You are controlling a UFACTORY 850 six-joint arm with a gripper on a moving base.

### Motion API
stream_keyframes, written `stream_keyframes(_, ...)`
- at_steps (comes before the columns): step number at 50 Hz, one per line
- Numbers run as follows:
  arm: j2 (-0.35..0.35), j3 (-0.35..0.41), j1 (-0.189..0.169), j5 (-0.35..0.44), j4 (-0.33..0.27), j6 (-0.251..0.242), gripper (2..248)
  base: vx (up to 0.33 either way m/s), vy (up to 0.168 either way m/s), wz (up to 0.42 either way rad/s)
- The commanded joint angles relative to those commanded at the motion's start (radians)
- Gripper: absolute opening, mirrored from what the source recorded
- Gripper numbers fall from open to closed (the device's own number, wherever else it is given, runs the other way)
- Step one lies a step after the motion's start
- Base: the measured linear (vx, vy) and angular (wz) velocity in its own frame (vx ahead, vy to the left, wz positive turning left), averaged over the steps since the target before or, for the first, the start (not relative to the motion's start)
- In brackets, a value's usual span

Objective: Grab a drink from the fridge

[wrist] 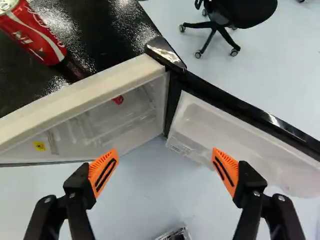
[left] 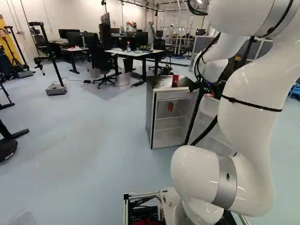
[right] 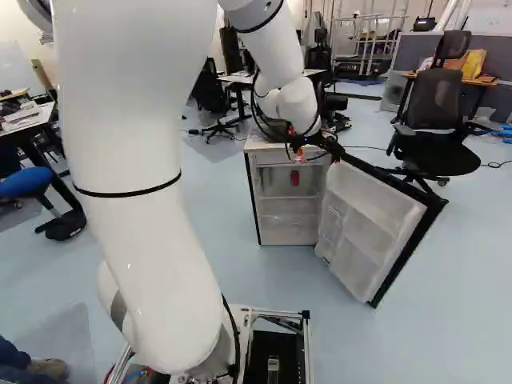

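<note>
Drink can [right: 294, 178], red, upright, inside open fridge [right: 272, 158]

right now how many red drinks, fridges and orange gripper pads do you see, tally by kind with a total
Red drinks: 2, the can on top of the fridge and the one inside it
Fridges: 1
Orange gripper pads: 2
Total: 5
</note>
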Motion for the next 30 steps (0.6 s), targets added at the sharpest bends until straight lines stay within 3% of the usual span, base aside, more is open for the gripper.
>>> stream_keyframes(9,0.004,-0.019,-0.025,-0.051,0.0,0.0,247,0.0,0.0,0.0)
stream_keyframes(30,0.007,-0.073,-0.08,-0.089,0.0,0.0,247,0.0,0.0,0.0)
